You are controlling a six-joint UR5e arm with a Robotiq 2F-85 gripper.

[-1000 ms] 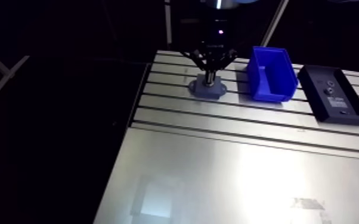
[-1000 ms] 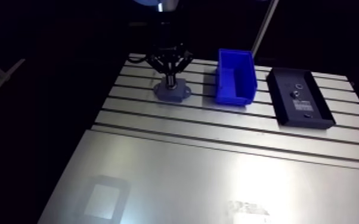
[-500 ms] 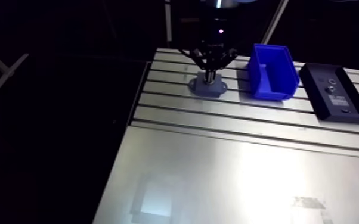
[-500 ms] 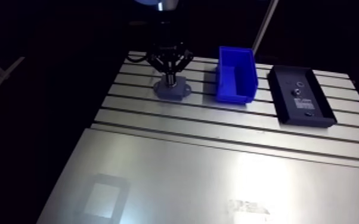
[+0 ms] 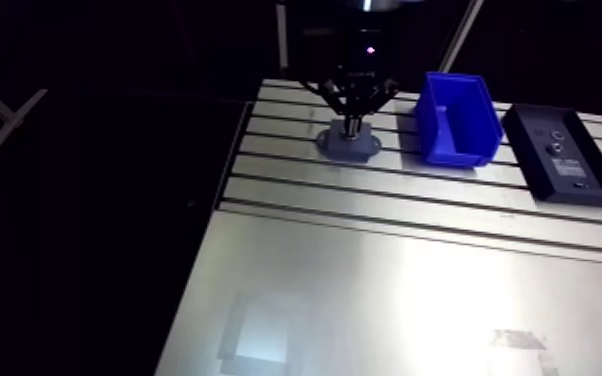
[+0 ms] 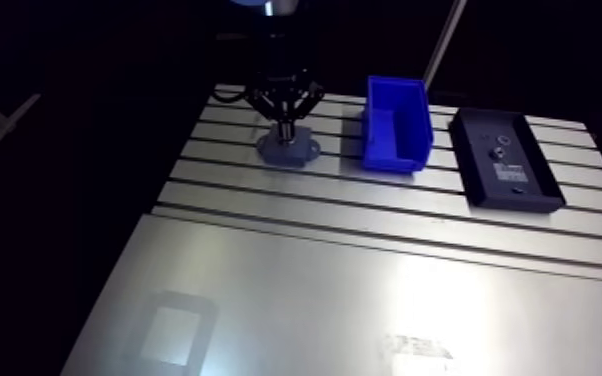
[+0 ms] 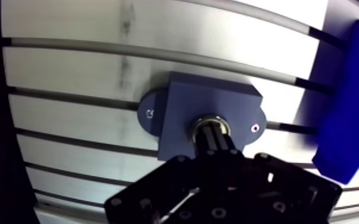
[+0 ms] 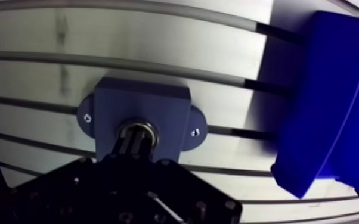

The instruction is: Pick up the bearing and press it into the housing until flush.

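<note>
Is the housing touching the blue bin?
Apart. The wrist view shows a strip of bare table between the housing and the blue bin.

We read the table (image 5: 385,290) as bare alu: the near part is a smooth sheet w/ satin sheen and bright glare patches, the far part is ribbed w/ dark slots, looks brushed and carries a few dull smudges in the wrist view. The housing (image 7: 209,107) looks like matt blue-grey plastic w/ flat faces and no shine. The bearing (image 7: 210,120) shows a bright metal ring, polished, glinting at the rim. The bin (image 5: 435,135) is smooth blue plastic w/ slight gloss on its walls. The tray (image 5: 550,175) is black and matt, prob. plastic. The gripper (image 7: 216,142) is matt black w/ small screw heads; whether it's metal or plastic we can't tell.
</note>
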